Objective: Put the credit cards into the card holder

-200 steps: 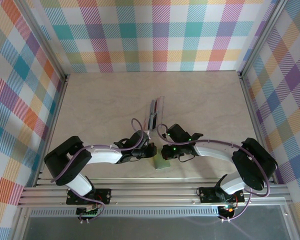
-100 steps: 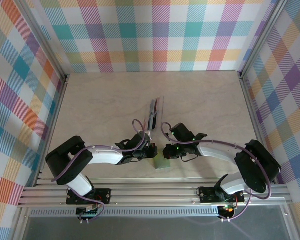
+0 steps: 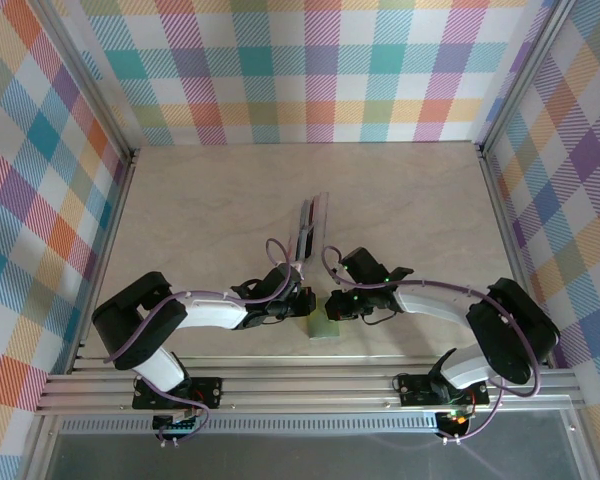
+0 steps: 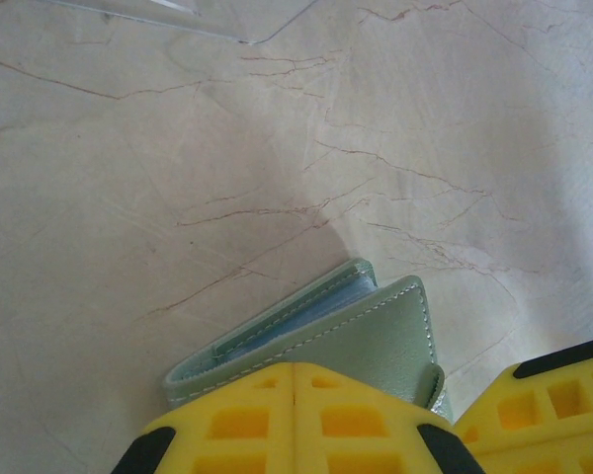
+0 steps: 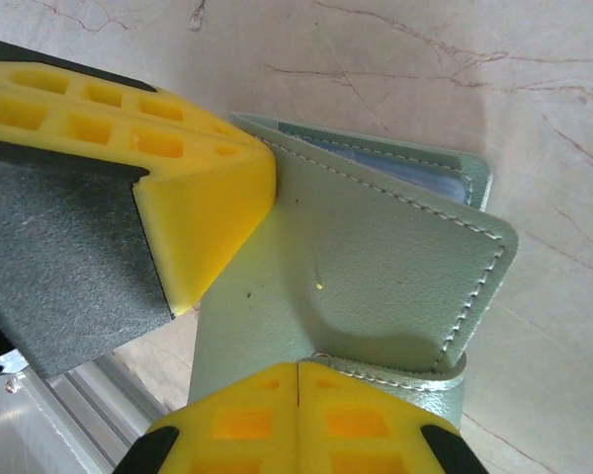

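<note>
The wallet (image 3: 323, 326) lies on the table (image 3: 200, 220) near the front edge, between the two arms. It is partly folded, and its flap (image 5: 395, 267) stands a little off the layer below, so a bluish lining shows in the gap. The cards (image 3: 303, 241) sit in the clear tray (image 3: 315, 208), farther back and apart from the wallet.

The left gripper (image 4: 293, 371) is closed, finger against finger, with its tip at the wallet's folded edge; the right gripper (image 5: 298, 367) is closed too, its tip resting on the flap beside the clasp strap. Neither wrist view shows whether any leather is caught between the fingers, and neither gripper holds a card.

My judgement is that the step is opening the wallet and keeping it open, and no card has gone in yet. To do it well, one gripper should pin the lower layer flat while the other works under the flap's free edge and folds it back. The push should run along the table, not down, or the soft leather will buckle. The pinning tip should stay clear of the pocket mouth. The wallet is light and may slide towards the rail, and the flap will likely spring shut once released, so one arm has to hold it while the other goes for a card.
</note>
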`<state>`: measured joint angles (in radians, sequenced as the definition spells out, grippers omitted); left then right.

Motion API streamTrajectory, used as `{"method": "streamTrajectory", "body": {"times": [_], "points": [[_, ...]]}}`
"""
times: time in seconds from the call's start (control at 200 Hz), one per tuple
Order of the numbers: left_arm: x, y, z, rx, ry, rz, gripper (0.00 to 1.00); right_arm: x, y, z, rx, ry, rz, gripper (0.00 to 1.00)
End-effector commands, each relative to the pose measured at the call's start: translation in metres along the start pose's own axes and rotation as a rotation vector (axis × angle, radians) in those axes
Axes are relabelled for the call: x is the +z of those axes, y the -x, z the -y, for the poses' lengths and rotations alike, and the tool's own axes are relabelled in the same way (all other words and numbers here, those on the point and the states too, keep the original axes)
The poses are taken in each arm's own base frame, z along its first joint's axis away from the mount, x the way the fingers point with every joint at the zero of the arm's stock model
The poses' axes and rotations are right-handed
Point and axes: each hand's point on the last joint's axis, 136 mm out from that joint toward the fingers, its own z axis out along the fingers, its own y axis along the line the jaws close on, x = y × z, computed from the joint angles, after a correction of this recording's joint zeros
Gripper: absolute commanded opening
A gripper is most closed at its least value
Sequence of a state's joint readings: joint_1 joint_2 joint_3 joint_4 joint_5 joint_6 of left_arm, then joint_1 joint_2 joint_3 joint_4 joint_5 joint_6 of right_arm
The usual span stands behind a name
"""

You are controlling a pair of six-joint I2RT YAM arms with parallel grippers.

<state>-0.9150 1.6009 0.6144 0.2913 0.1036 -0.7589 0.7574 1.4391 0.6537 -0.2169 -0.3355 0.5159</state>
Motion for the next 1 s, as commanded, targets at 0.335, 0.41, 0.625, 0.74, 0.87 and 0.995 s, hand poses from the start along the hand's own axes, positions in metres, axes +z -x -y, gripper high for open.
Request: {"method": "streamTrajectory", "body": {"times": [0.335, 0.41, 0.625, 0.74, 0.87, 0.995], "points": [[0.009, -0.017, -0.006, 0.009, 0.041, -0.056, 0.00, 0.011, -0.009, 0.006, 0.002, -0.014, -0.041, 0.00], [0.009, -0.017, -0.006, 0.006, 0.043, -0.055, 0.00, 0.012, -0.008, 0.007, 0.005, -0.025, -0.035, 0.00], [0.009, -0.017, -0.007, 0.007, 0.044, -0.055, 0.00, 0.005, -0.004, 0.002, -0.007, -0.022, -0.012, 0.00], [0.009, -0.017, -0.007, 0.006, 0.047, -0.053, 0.00, -0.003, 0.001, -0.004, -0.012, -0.015, 0.010, 0.00], [0.008, -0.018, -0.008, 0.005, 0.048, -0.052, 0.00, -0.007, 0.005, -0.007, -0.015, -0.012, 0.030, 0.00], [0.008, -0.018, -0.008, 0.004, 0.047, -0.052, 0.00, -0.004, 0.008, -0.008, -0.013, -0.008, 0.025, 0.00]]}}
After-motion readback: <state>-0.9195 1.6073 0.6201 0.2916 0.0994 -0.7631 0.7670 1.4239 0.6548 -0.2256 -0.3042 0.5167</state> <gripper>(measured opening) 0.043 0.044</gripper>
